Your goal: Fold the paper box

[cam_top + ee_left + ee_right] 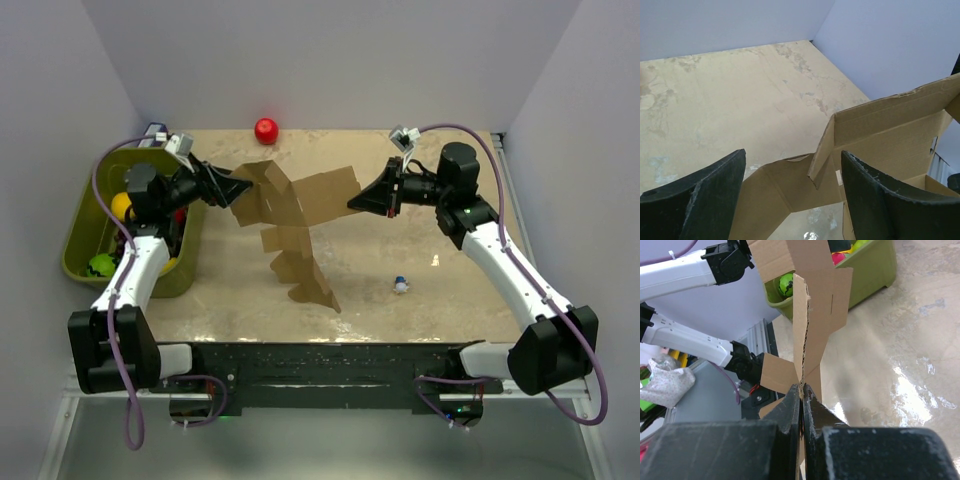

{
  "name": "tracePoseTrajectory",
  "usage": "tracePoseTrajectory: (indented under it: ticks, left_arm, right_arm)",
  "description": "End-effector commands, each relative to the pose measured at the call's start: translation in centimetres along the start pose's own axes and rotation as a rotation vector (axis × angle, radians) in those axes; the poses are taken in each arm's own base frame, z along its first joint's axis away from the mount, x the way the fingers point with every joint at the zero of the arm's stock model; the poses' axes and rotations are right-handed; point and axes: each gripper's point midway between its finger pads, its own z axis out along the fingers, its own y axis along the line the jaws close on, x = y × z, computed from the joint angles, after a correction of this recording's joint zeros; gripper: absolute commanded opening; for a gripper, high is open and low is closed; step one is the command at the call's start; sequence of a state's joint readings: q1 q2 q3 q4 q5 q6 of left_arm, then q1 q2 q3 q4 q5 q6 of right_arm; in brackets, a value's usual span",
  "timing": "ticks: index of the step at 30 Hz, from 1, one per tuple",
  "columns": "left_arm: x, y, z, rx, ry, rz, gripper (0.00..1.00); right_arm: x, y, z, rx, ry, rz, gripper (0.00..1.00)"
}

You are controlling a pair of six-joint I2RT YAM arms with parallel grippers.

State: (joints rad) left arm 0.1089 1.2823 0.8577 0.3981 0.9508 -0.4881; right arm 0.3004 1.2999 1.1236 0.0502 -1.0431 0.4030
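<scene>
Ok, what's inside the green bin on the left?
The green bin holds a yellow ball, a green ball and something red. The left arm crosses over it, hiding the rest.

Paper box: unfolded brown cardboard sheet, many creased flaps, upright and twisted.

In the overhead view, it cannot be made out whether the left tool touches the flap of the creased brown cardboard sheet, and a small white-and-blue object on the beige surface is too small to be identified. In the left wrist view, the sheet is cut off by the right and bottom edges.
</scene>
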Motion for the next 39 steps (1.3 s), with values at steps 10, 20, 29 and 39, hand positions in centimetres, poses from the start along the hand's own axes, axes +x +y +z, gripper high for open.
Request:
tracePoseTrajectory:
  ticks: [10, 20, 29, 39]
  left_arm:
    - [0.1, -1.9, 1.2, 0.064, -0.008, 0.015, 0.28]
    - [1.3, -1.0, 2.2, -0.103, 0.05, 0.115, 0.0]
    - [2.6, -0.3, 2.6, -0.14, 0.08, 0.081, 0.0]
    - [3.1, -1.9, 2.8, -0.033, 0.111, 0.101, 0.0]
  right_arm:
    - [-0.3, -0.8, 0.0, 0.027, -0.002, -0.033, 0.0]
    - [0.7, -9.6, -2.0, 0.522, -0.023, 0.022, 0.67]
    - [2.7, -8.2, -1.2, 0.722, -0.056, -0.141, 0.91]
    - [6.5, -9.1, 3.4, 0.589, 0.039, -0.201, 0.9]
